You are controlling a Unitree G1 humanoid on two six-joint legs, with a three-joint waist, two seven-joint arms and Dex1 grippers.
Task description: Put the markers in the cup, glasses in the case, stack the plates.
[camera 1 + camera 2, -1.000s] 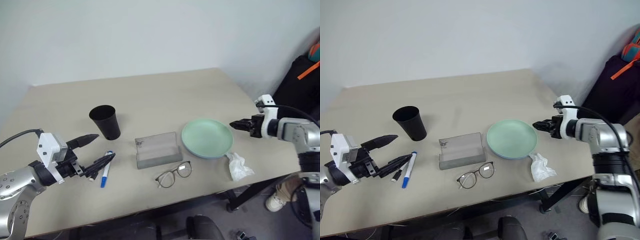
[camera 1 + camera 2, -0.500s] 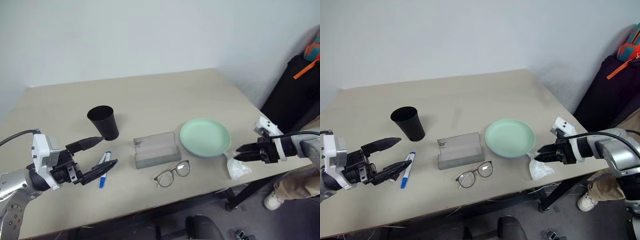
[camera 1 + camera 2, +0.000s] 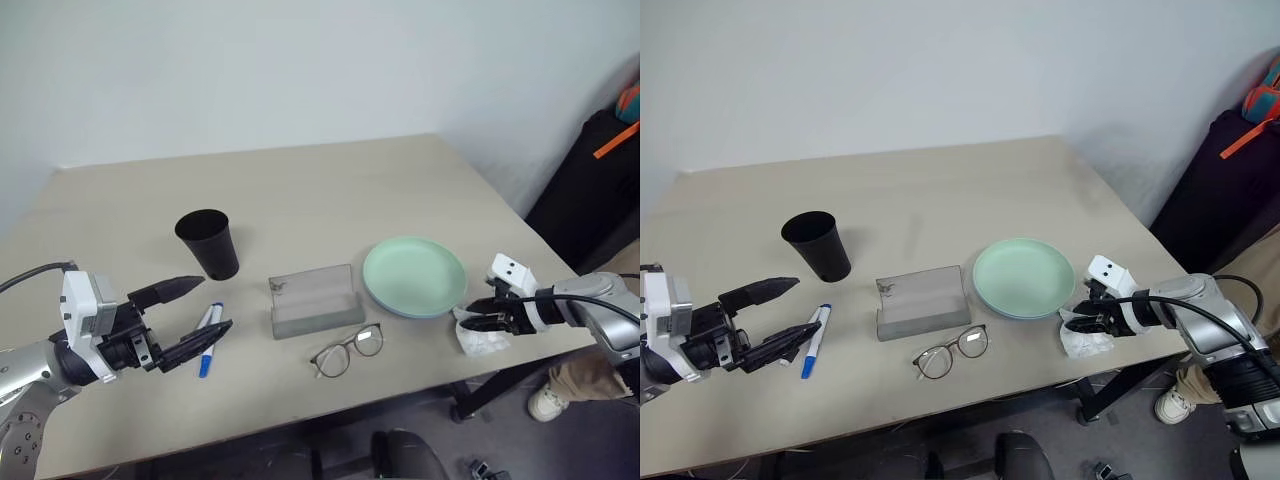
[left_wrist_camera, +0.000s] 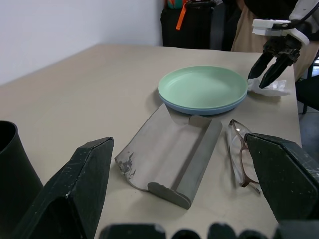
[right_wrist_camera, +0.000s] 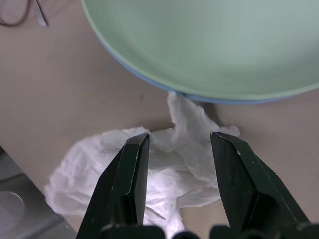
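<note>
My right gripper (image 5: 174, 164) is down at the crumpled white tissue (image 5: 149, 174) at the bench's (image 3: 330, 190) near right edge, jaws part open around it, the tissue lying just beside the plates; my left gripper (image 3: 195, 315) sits low at the near left of the bench, jaws spread wide and empty, pointing toward the markers; the blue-capped marker (image 3: 209, 345) lies flat on the bench just past my left fingertips, and the black-capped marker (image 3: 796, 350) lies close beside it, partly hidden behind my lower finger; the cup (image 3: 209, 243) stands upright a little beyond them; the case (image 3: 313, 301) lies open in the middle of the bench, empty; the glasses (image 3: 347, 347) rest unfolded just in front of it, apart from it; the mint green plate (image 3: 414, 274) sits stacked on the light blue plate (image 4: 199, 108), right of the case.
</note>
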